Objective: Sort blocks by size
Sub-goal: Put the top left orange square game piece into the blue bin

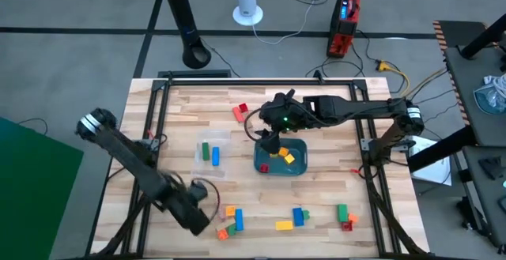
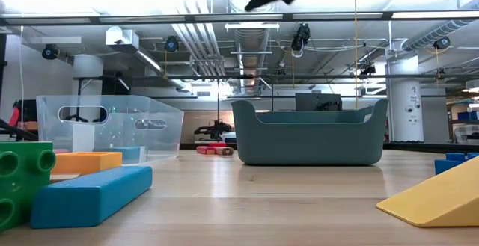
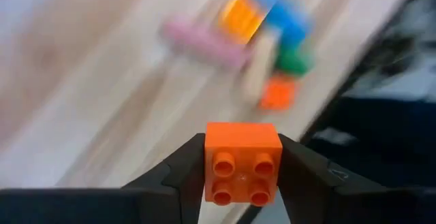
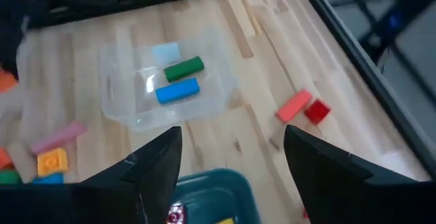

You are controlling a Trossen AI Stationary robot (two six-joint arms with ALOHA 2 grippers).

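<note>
My left gripper (image 1: pixel 199 216) is near the table's front left and is shut on an orange cube block (image 3: pixel 243 163). Beyond it lie loose blocks: a pink bar (image 3: pixel 204 41), then orange, blue and green ones. My right gripper (image 4: pixel 231 132) hangs open over the teal tray (image 1: pixel 299 167) with nothing between its fingers. The tray holds a yellow-orange block (image 1: pixel 287 157) and a red one (image 1: pixel 263 166). A green bar (image 4: pixel 184 68) and a blue bar (image 4: pixel 177 90) lie in the clear container (image 4: pixel 129 108). My left gripper pinches the orange cube by two opposite side faces (image 3: pixel 208 157), one finger on each side. The cube's studded face is turned toward the wrist camera. The table and the other blocks show blurred behind the cube.
More blocks lie along the near edge (image 1: pixel 299 216) and at the near right (image 1: pixel 344 215). Two red blocks (image 1: pixel 240 111) lie at the far side. The clear container (image 1: pixel 212 153) stands left of the tray. Bare wood shows at the far left and right.
</note>
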